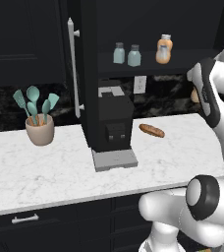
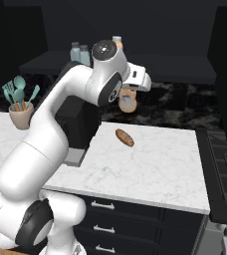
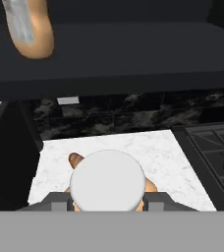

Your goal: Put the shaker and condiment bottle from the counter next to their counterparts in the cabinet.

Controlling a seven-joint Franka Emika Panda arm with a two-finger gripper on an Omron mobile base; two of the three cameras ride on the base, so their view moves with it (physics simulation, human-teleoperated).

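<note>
We note the open cabinet [image 1: 148, 64] holds three items on its dark shelf: two shakers side by side, the teal shaker [image 1: 118, 53] on the left and the blue-grey shaker [image 1: 134, 55] just beside it, and, apart to their right, an orange bottle [image 1: 164, 49] with a pale cap. On the surface [image 1: 60, 167] a beige crock [image 1: 40, 130] holds several teal utensils [image 1: 33, 101], handles down. The condiment bottle [image 3: 107, 183] sits between the jaws of the gripper [image 3: 108, 199]: in the hand view its round pale cap faces the camera with orange body showing at either side, and the jaws are pinching it from left and right. In the right base view we see the same bottle [image 2: 127, 100] held in the air below the hand, above the surface and lower than the shelf, in front of the dark veined backsplash [image 2: 175, 102]. The shelved orange bottle appears at the upper left of the hand view, well apart from the held one. A black coffee machine [image 1: 111, 125] stands under the shelf at left, a bread roll [image 1: 151, 130] lies on the surface beside it, and the stovetop [image 2: 225, 159] borders the surface on the right. The cabinet door [image 1: 74, 69] with its white bar handle stands open.
</note>
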